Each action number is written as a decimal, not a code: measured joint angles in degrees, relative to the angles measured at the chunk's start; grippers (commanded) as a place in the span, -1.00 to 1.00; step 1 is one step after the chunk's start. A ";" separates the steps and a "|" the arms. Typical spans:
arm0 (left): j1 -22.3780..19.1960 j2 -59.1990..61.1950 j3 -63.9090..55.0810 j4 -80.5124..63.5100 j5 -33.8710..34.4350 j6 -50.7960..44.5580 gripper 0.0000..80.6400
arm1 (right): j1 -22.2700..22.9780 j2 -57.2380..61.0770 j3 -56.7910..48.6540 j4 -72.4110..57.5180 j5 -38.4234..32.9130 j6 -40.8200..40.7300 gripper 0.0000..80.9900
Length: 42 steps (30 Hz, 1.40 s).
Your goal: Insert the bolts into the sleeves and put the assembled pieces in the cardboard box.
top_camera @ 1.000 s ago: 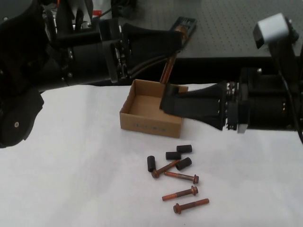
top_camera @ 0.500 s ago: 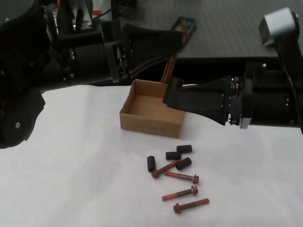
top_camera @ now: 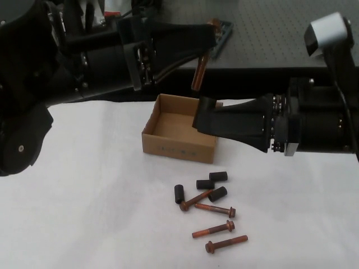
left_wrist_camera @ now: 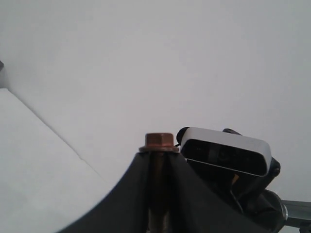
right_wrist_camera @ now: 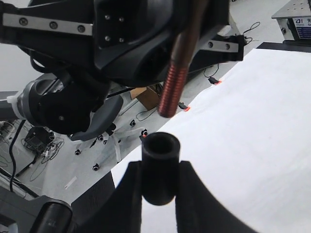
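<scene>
**benchlurker:** Where's the bolt right now, and what are you worried about?

**me:** The bolt [right_wrist_camera: 177, 63] hangs threads-down in my left gripper [left_wrist_camera: 156, 156], jaws clamped just under its head, above the far right corner of the cardboard box [top_camera: 178, 149]. My right gripper [right_wrist_camera: 160, 170] is pinched around a sleeve [right_wrist_camera: 160, 145], bore facing up, just below the bolt's tip and not touching it. I can't tell from my cameras whether tip and bore really line up. If they're off, I reckon the tip lands on the rim and tilts the sleeve in the fingers or pops it out. The threads could snag too.

**benchlurker:** Parts count?

**me:** Five bolts: one held, four loose bolts [top_camera: 215, 210] on the white cloth [top_camera: 84, 196], near side of the box. Five sleeves: one held, four loose sleeves [top_camera: 205, 184] beside those bolts. One box.
</scene>
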 measured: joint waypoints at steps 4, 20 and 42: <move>-1.85 0.00 0.00 0.00 0.00 -0.23 -0.99 | 0.00 0.00 0.00 0.00 -1.02 0.00 -0.95; -4.11 0.00 0.00 0.00 0.00 1.07 -0.99 | 0.00 0.00 0.00 0.08 -2.69 0.00 -0.95; -2.25 0.00 0.00 0.71 0.00 2.59 -0.99 | 0.00 0.00 0.00 -1.20 -2.82 0.00 -0.95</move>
